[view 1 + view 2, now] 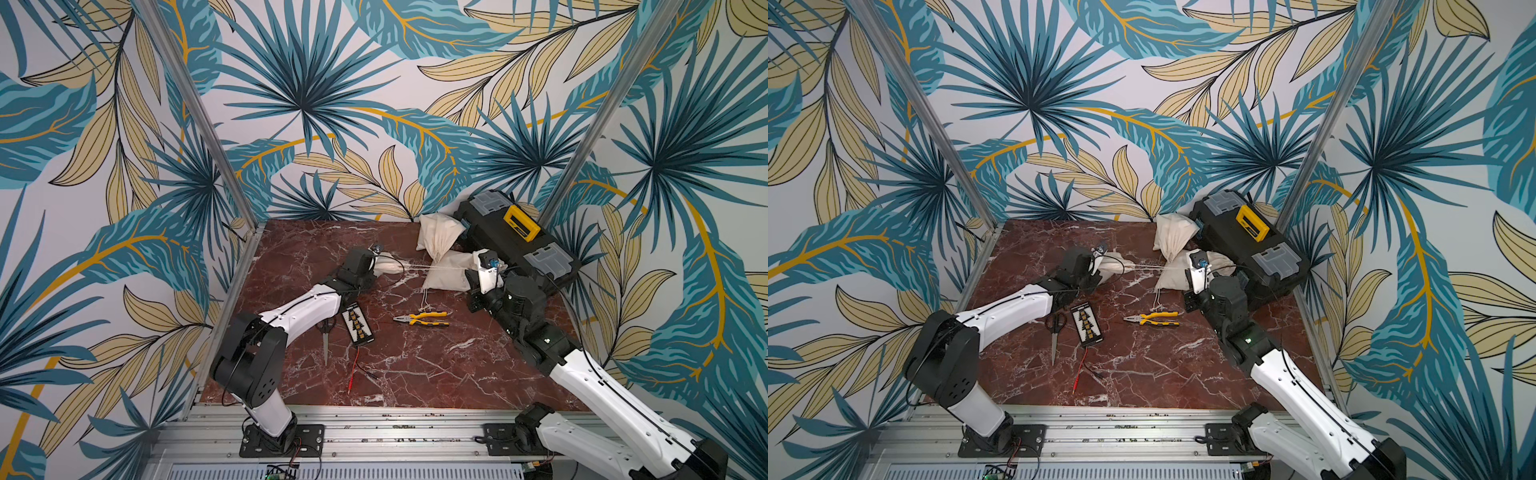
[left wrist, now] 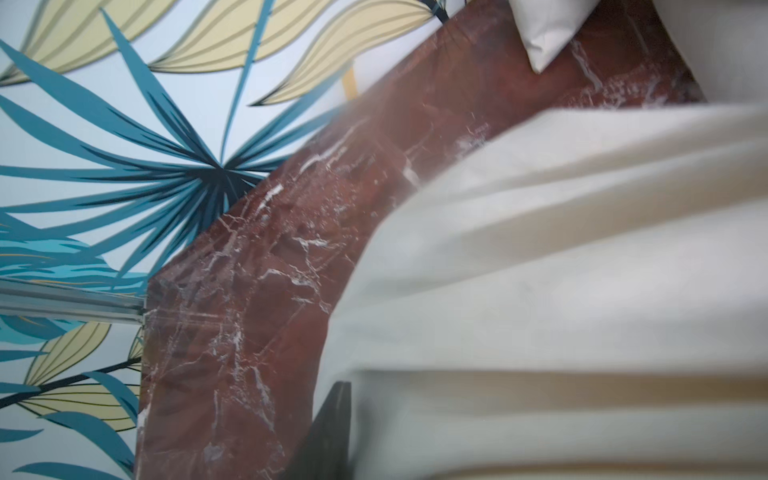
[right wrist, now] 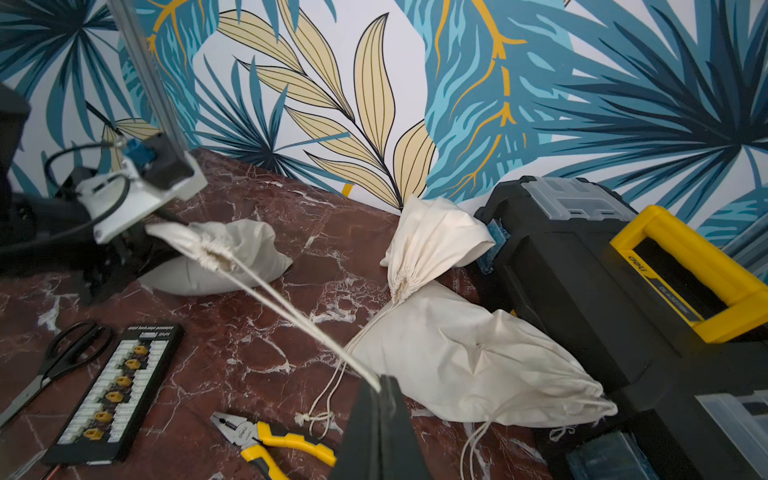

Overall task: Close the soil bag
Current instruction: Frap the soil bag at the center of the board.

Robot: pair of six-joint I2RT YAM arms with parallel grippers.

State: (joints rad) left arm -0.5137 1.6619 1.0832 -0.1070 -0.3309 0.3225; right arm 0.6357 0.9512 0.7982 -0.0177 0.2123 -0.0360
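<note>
Bright, even light; soft shadows. Left wrist view: soil bag (image 2: 561,291) out of focus. Edges bowed.

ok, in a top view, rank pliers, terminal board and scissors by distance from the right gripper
From the right gripper, shut on the drawstring:
1. Pliers, just toward the front edge.
2. Terminal board, further toward the left arm.
3. Scissors, beside the board, at the left arm.

I count three cream cloth bags: the soil bag (image 3: 232,257) at my left hand (image 1: 376,268), a second bag (image 3: 432,245) and a third bag (image 3: 457,357) beside my right hand (image 3: 380,386). One toolbox (image 3: 582,270) stands beyond that hand. Nearer me than both hands lie one pliers (image 3: 274,440), one scissors (image 3: 62,361) and one terminal board (image 3: 120,390). Two cord strands (image 3: 291,316) reach my right hand.
</note>
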